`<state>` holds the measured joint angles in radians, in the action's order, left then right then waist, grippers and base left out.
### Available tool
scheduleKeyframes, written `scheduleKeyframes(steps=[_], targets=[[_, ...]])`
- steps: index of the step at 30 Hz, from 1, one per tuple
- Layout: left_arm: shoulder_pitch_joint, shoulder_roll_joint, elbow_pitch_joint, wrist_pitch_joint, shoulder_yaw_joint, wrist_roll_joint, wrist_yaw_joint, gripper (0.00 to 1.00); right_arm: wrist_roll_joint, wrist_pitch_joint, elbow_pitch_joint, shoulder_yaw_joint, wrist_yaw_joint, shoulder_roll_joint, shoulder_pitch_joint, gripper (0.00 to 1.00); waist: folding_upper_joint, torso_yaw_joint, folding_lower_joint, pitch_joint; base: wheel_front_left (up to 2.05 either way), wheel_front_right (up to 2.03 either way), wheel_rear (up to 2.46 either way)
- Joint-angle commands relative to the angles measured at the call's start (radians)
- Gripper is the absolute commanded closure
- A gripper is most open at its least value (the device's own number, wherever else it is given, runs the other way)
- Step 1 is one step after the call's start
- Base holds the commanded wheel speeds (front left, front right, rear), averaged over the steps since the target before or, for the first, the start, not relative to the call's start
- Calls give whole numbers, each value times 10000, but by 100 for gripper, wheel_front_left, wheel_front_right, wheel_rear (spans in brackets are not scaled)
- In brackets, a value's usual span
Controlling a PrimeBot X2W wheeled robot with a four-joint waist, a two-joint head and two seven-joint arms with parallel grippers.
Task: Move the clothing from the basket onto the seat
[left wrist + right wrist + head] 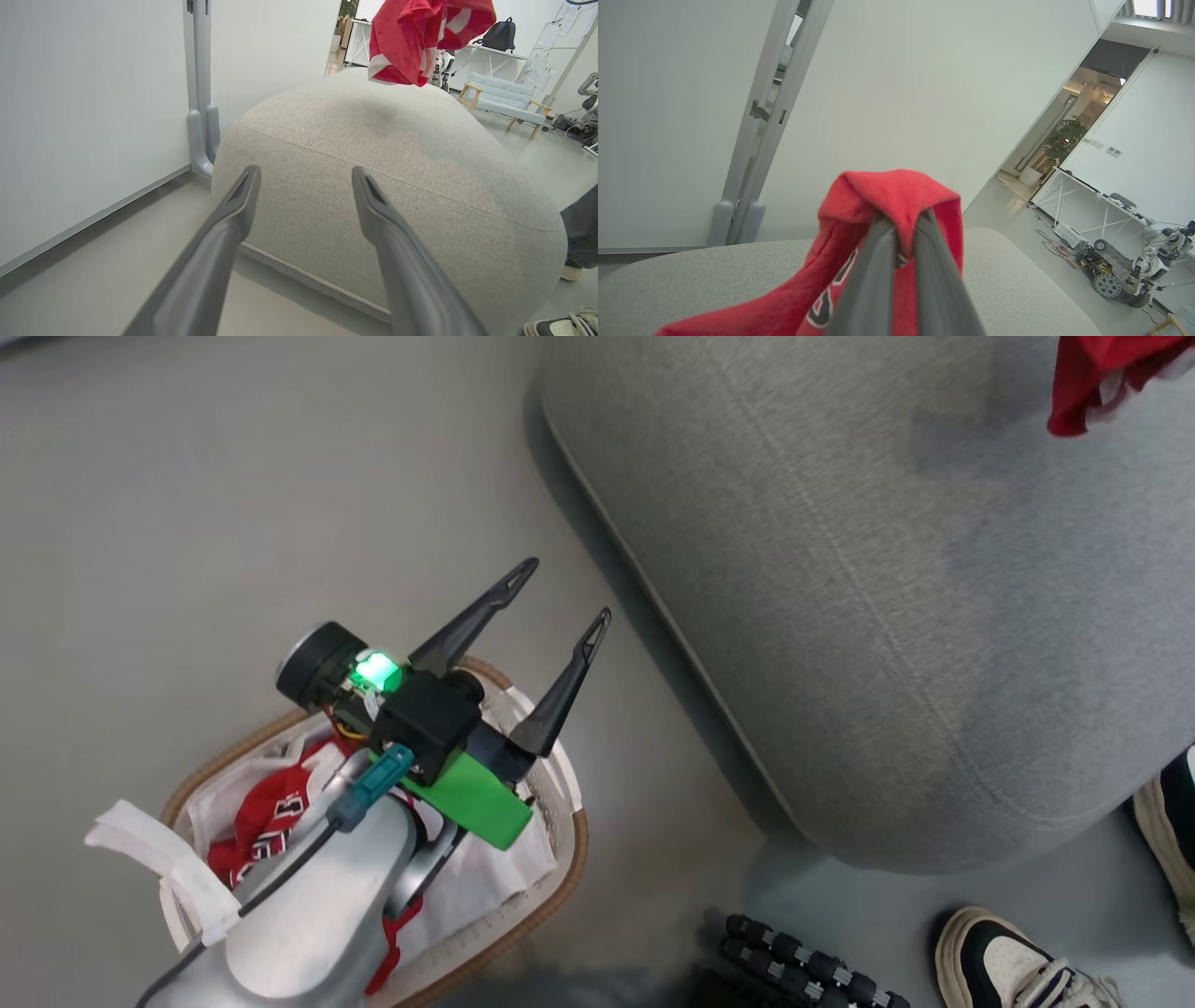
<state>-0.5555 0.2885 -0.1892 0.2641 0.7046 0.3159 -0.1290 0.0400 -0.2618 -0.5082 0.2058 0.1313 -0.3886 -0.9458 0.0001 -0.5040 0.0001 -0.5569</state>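
Status: one garment in the air over seat, one in basket

Progress, as a judgement: about halfway, nothing landed yet.
- Right pincer is clenched on a fold of red garment, which hangs above seat. Not let go, so I don't count it as delivered.
- Second garment, red with white print, lies in basket on white liner, lower left of head frame, partly hidden under the left forearm.
- Left pincer is spread wide and empty, over the basket's far rim, tips aimed at the seat.
- Basket stands on floor near the seat, not touching it.

Left to do: release the held piece onto the seat, then fetch the second one.

What each view adds:
- Head view: basket contents, and basket-to-seat layout. The held garment is just a corner at upper right. Shoes of a person at lower right, beside the seat.
- Left wrist view: side-on look. Garment at top centre, white striped trim visible, shadow on the seat beneath. It looks clear of the fabric, but I can't be sure.
- Right wrist view: the grip itself, with cloth draped over closed fingertips.
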Motion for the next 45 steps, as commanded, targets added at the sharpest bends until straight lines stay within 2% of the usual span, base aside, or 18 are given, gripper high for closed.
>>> scheduleKeyframes(steps=[1, 6, 12, 13, 14, 15, 16, 17, 24, 32, 37, 45], targets=[[-256, 114, 54, 6, -20, -2, -31, 0, -89, -48, -194, 248, -10, -28, -244, 100, -1, 739, -1, -1076, 0, 0, 0], [-401, 238, 98, 6, 80, 86, -31, 0, -614, -48, -850, 1616, -10, -62, -556, 100, -1, 1196, -1, -1572, 0, 0, 0], [-90, 307, -24, 6, -174, 111, -31, 0, -1455, -35, -1699, 3243, -10, 476, 69, 100, -1, 1443, -1, -1648, 0, 0, 0], [-27, 280, -60, 6, -207, 117, -31, 0, -1576, -35, -1823, 3433, -10, 601, 211, 88, -1, 1454, -1, -1601, 0, 0, 0], [46, 227, -104, 6, -257, 124, -31, 0, -1733, -35, -1943, 3576, -12, 755, 397, 66, -1, 1463, -1, -1506, 0, 0, 0], [89, 188, -135, 7, -289, 134, -31, 0, -1801, -35, -1975, 3674, -12, 860, 558, 56, -1, 1466, -1, -1428, 0, 0, 0], [156, 129, -180, 7, -344, 145, -31, 0, -1867, -35, -2013, 3778, -12, 984, 809, 22, -1, 1462, -1, -1296, 0, 0, 0], [201, 85, -214, 7, -405, 157, -31, 0, -1896, -35, -2049, 3849, -12, 1087, 1015, 0, -1, 1455, -1, -1168, 0, 0, 0], [614, -306, -471, 7, -862, 64, -31, 0, -1880, -35, -1799, 3712, -12, 1723, 2602, 0, -1, 1469, -1, -127, 0, 0, 0], [1445, -876, -638, 6, -2193, -143, -31, 0, -1024, -35, -581, 2255, -12, 2241, 3852, 0, -1, 1742, -1, 1057, 0, 0, 0], [2093, -1289, -730, 6, -3382, -486, -31, 0, -221, -35, 153, 1193, -10, 2463, 4268, 0, -1, 2229, -1, 1736, 0, 0, 0], [2889, -1759, -747, 7, -5014, -932, -31, 0, 386, -35, 1398, -177, -10, 2840, 4843, 0, -1, 3262, -1, 2530, 0, 0, 0]])
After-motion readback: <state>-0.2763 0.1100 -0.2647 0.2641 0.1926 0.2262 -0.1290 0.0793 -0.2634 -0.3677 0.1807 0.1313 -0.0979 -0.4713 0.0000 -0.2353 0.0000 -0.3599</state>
